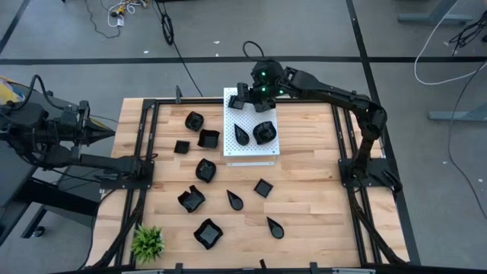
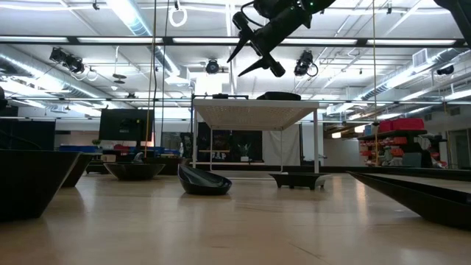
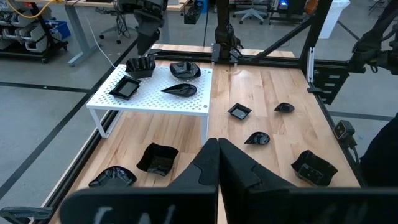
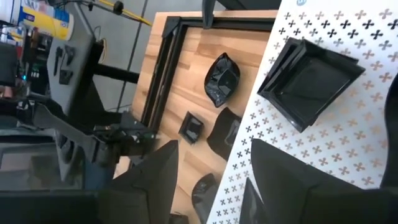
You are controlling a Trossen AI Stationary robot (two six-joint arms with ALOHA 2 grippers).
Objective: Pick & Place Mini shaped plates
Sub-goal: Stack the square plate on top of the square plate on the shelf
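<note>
Above the white board [image 1: 251,144], right hand [image 1: 245,99] spread empty, square plate [image 4: 309,73] just below.

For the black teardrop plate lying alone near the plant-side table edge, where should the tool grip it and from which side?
Judging by its shape, take the teardrop plate across its wide rounded end, coming straight down from above. It lies flat on the table with bare wood all round, so fingers can straddle the raised rim there; the tapered tip looks too narrow to hold well.

Robotics lab, wooden table [image 1: 304,198] in black frame, ceiling strip lights [image 2: 140,18], floor cables [image 1: 449,46]
</note>
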